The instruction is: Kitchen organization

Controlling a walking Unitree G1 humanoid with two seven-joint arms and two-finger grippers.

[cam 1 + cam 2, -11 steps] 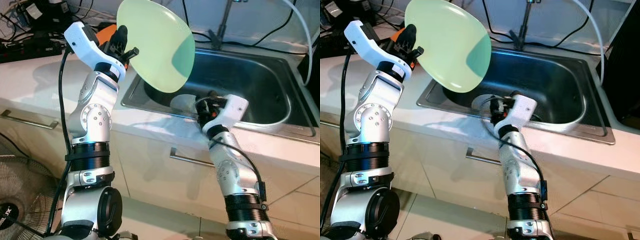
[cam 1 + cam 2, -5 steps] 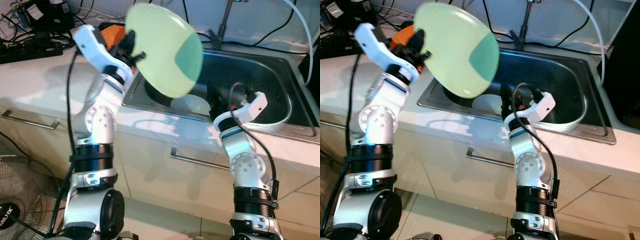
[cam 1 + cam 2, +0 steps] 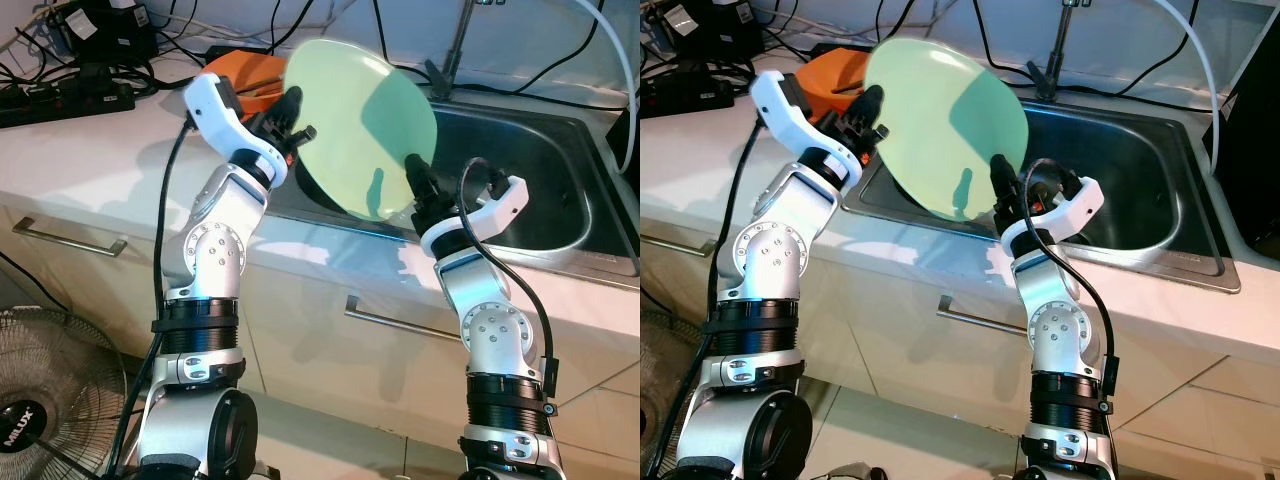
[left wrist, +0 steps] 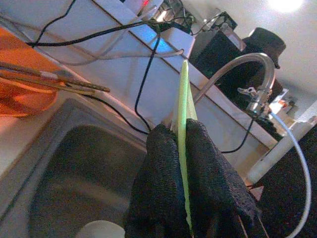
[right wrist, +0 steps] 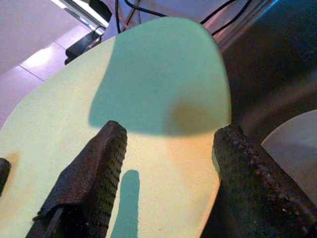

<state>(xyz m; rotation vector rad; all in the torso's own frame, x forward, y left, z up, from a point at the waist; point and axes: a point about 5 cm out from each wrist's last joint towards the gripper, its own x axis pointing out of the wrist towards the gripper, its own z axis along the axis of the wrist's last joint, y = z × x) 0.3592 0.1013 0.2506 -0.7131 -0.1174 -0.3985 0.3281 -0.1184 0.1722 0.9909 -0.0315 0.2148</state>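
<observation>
A big light green plate (image 3: 355, 120) hangs tilted on edge over the left end of the steel sink (image 3: 540, 175). My left gripper (image 3: 293, 112) is shut on the plate's left rim; in the left wrist view both black fingers (image 4: 158, 188) pinch the thin green edge (image 4: 183, 99). At the plate's lower right edge my right gripper (image 3: 413, 170) points level, open. Its two fingers (image 5: 94, 173) stand apart right in front of the plate's face (image 5: 158, 89), not closed on it. A white dish (image 5: 297, 144) lies in the sink below.
An orange bowl (image 3: 243, 75) holding chopsticks sits on the counter behind my left arm. Power strips and cables (image 3: 70, 95) lie at the back left. The faucet (image 3: 455, 45) rises behind the sink. A floor fan (image 3: 40, 400) stands at the lower left.
My left arm has carried the plate rightward and lower, toward the sink. My right gripper has come up out of the sink to the plate's lower edge.
</observation>
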